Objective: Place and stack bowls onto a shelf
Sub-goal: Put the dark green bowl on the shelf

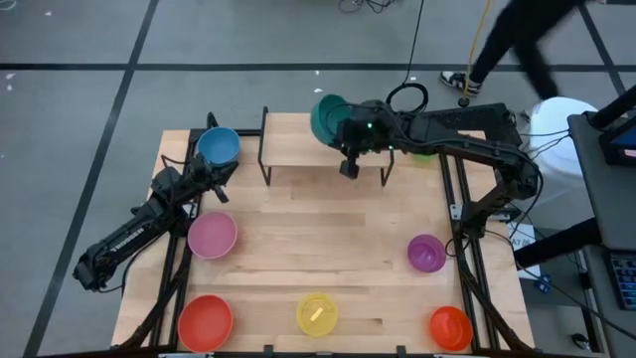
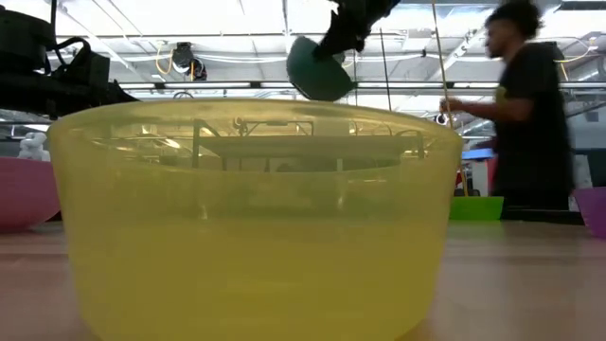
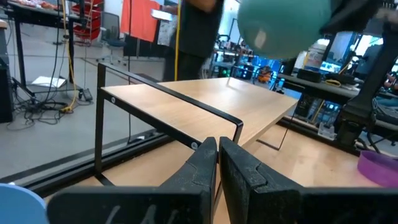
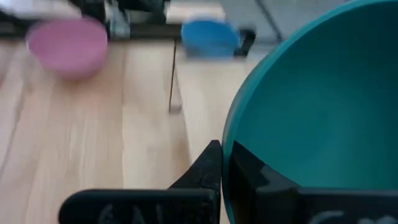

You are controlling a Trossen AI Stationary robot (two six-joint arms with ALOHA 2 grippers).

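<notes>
We see the right gripper (image 1: 343,127) clamped on the teal bowl's (image 1: 327,116) rim above the shelf's (image 1: 298,149) far edge, while the left gripper (image 1: 221,179), fingers together and empty, idles beside the blue bowl (image 1: 218,146).

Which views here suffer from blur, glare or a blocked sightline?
Low view: the yellow bowl fills the frame, veiling the shelf behind it; ceiling lights glare, and the person is blurred. Right wrist view: the pink bowl and blue bowl are smeared; the teal bowl is sharper. High view: the person is streaked.
</notes>
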